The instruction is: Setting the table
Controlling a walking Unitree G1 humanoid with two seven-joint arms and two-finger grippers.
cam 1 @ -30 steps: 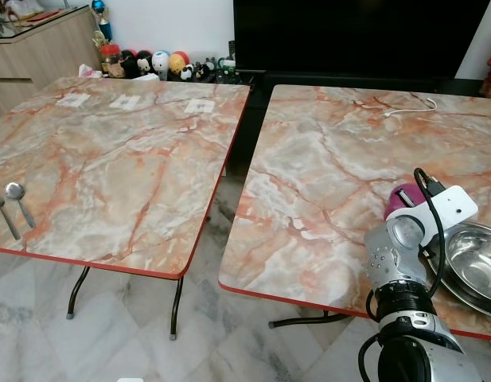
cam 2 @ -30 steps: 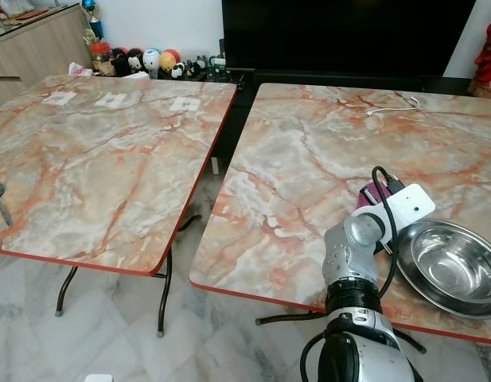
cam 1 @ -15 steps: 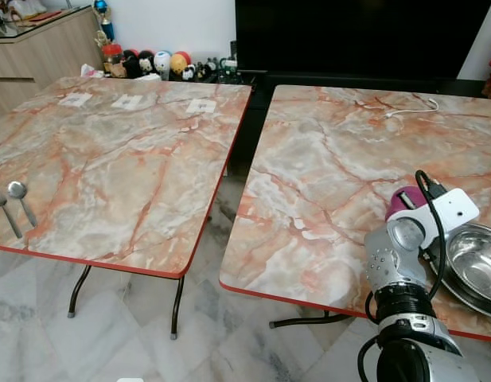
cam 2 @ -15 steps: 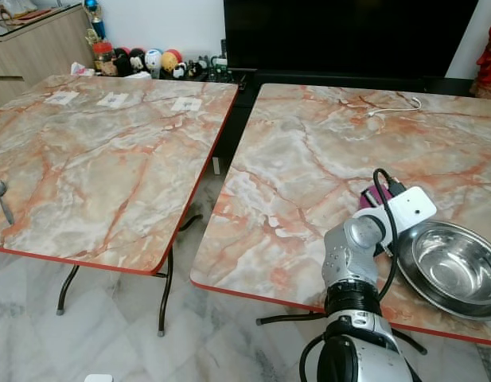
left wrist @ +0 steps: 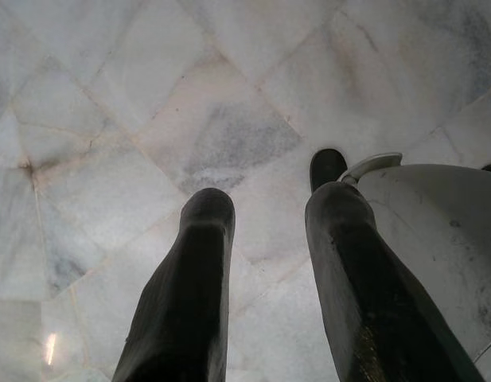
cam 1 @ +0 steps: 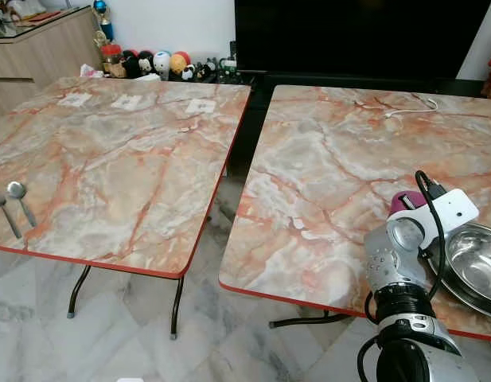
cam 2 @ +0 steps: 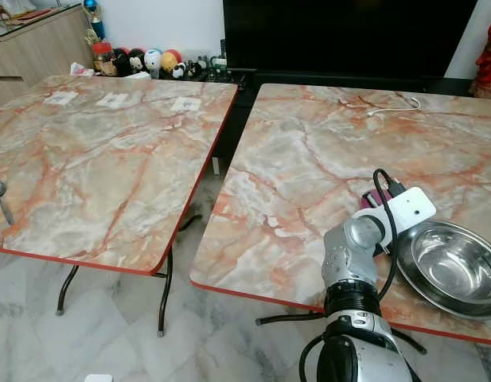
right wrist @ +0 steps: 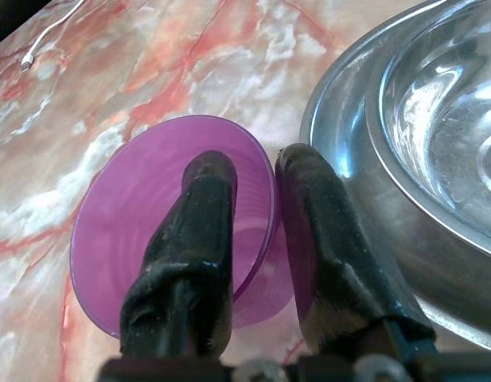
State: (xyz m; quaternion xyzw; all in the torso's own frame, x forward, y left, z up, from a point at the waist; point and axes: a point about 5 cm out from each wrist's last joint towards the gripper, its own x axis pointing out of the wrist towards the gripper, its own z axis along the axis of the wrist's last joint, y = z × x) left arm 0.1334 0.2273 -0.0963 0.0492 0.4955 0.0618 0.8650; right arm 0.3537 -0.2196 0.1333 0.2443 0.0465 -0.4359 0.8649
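Both tables (cam 1: 134,159) marbled orange-grey with red edging, cup (right wrist: 134,215) translucent purple (ribbed), bowl (cam 2: 456,267) shiny silver, right gripper (right wrist: 257,187) fingers black, floor (left wrist: 110,119) white-grey marble, cable (cam 1: 408,107) white, spoon (cam 1: 18,199) silver.

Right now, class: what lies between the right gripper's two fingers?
The right wrist view shows the purple cup's rim wall between the right gripper's fingers: one finger inside the cup, the other outside, beside the steel bowl.
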